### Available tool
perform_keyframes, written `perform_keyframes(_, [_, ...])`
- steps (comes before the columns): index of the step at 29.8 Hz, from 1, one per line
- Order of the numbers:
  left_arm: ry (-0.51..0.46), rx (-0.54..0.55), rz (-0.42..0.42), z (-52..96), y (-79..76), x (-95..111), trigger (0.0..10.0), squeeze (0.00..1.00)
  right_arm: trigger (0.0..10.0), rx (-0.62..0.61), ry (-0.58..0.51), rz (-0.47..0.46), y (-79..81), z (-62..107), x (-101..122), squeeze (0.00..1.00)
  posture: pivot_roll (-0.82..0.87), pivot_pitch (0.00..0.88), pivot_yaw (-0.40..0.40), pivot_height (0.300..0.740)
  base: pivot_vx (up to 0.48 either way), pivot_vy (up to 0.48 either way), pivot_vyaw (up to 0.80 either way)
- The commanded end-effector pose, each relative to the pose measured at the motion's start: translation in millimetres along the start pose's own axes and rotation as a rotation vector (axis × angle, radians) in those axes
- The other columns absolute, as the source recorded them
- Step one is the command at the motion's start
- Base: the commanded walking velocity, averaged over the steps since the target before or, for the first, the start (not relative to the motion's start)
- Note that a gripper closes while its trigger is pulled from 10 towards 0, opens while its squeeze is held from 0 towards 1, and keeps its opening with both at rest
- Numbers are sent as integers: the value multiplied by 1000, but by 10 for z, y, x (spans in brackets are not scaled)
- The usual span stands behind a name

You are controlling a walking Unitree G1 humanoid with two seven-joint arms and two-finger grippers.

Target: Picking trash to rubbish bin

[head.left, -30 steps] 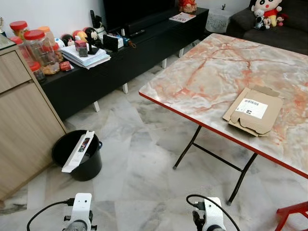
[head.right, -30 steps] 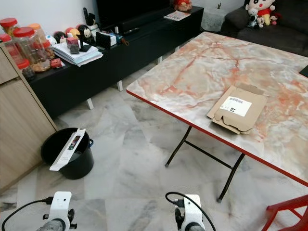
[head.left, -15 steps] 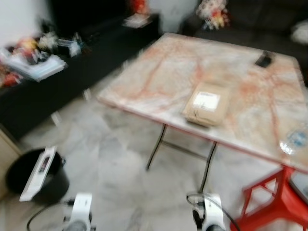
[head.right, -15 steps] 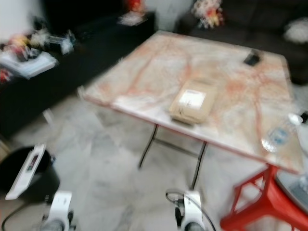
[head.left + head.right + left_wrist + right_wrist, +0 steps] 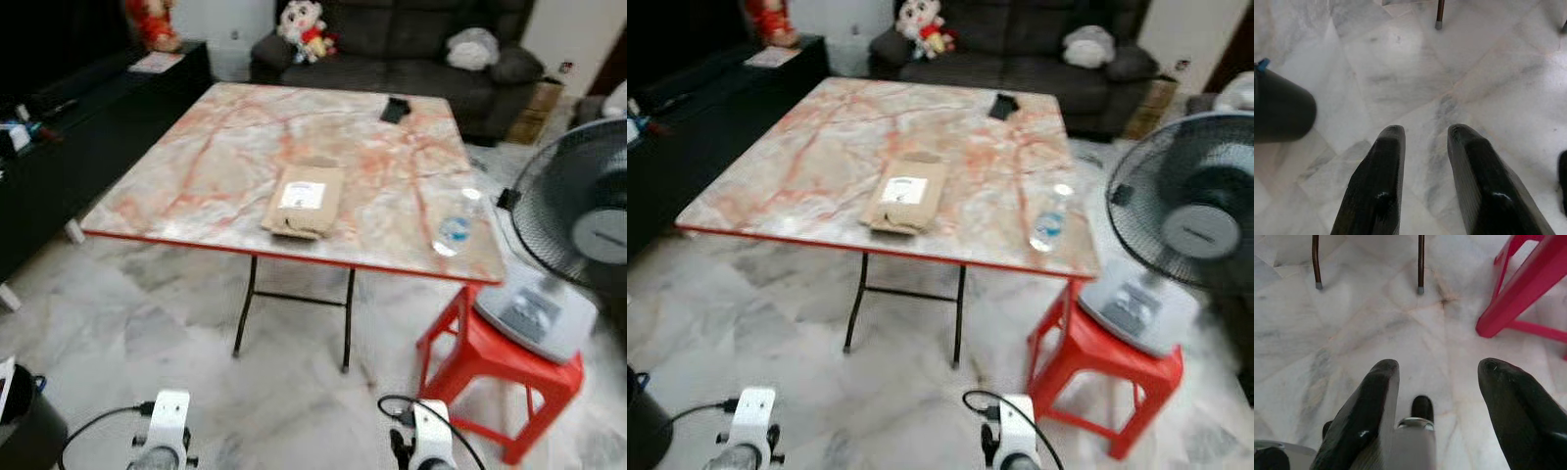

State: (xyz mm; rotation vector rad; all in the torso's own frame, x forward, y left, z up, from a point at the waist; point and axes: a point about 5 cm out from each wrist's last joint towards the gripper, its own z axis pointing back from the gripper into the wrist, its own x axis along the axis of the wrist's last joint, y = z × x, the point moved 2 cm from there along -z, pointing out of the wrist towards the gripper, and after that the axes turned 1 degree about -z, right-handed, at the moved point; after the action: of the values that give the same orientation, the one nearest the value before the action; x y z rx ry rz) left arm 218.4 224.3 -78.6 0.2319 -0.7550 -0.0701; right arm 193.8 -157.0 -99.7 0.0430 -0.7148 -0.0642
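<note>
Flattened cardboard box point(image 5: 305, 199) and plastic bottle point(image 5: 455, 221) remain uncollected on the worktop point(image 5: 225, 166), both grippers' jaws parted, holding nothing.

Home living room: sofa point(image 5: 411, 39), fan point(image 5: 578, 211)

A broad stretch of marble floor point(image 5: 196, 323) lies open between the robot and the folding table point(image 5: 225, 147), whose thin dark legs point(image 5: 245, 304) leave a passable gap beneath. On the tabletop, a flat cardboard package point(image 5: 304, 199) and a plastic bottle point(image 5: 453, 223) sit well apart, with bare surface around them. A red stool point(image 5: 490, 362) carrying a fan point(image 5: 578, 225) crowds the table's right corner. A black bin point(image 5: 20, 431) stands at the floor's left edge.
</note>
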Motion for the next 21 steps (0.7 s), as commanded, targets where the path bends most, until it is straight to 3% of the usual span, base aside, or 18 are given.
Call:
perform_keyframes(1, [-45, -37, -58, -18, -62, 115, 10000, 0, 10000, 7, -43, -9, 14, -28, 130, 0, -34, 30, 10, 740, 0, 0, 0])
perform_keyframes(5, [-127, -65, -73, -47, -157, 348, 10000, 0, 10000, 21, -89, 3, 44, -54, 274, 0, -31, 31, 7, 740, 0, 0, 0])
perform_keyframes(7, [-205, -107, -75, -63, -252, 590, 10000, 0, 10000, 38, -152, 13, 83, -81, 465, 0, -37, 32, 6, 740, 0, 0, 0])
perform_keyframes(11, [-291, -133, -102, -61, -328, 832, 10000, 0, 10000, 52, -236, 6, 123, -97, 698, 0, -36, 32, 4, 740, 0, 0, 0])
perform_keyframes(16, [-479, -166, -102, -1, -485, 1387, 10000, 0, 10000, 119, -512, 54, 319, -44, 1450, 0, -41, 31, 5, 740, 0, 0, 0])
perform_keyframes(18, [-523, -170, -54, 25, -511, 1519, 10000, 0, 10000, 122, -576, 68, 349, -10, 1628, 0, -43, 29, 4, 740, 0, 0, 0])
perform_keyframes(19, [-589, -175, -21, 70, -535, 1705, 10000, 0, 10000, 127, -671, 80, 388, 57, 1886, 0, -44, 29, 2, 740, 0, 0, 0])
perform_keyframes(20, [-589, -175, -21, 70, -535, 1705, 10000, 0, 10000, 127, -671, 80, 388, 57, 1886, 0, -44, 29, 2, 740, 0, 0, 0])
perform_keyframes(21, [-653, -172, 6, 118, -530, 1872, 10000, 0, 10000, 134, -759, 77, 426, 134, 2112, 0, -43, 28, -3, 740, 0, 0, 0])
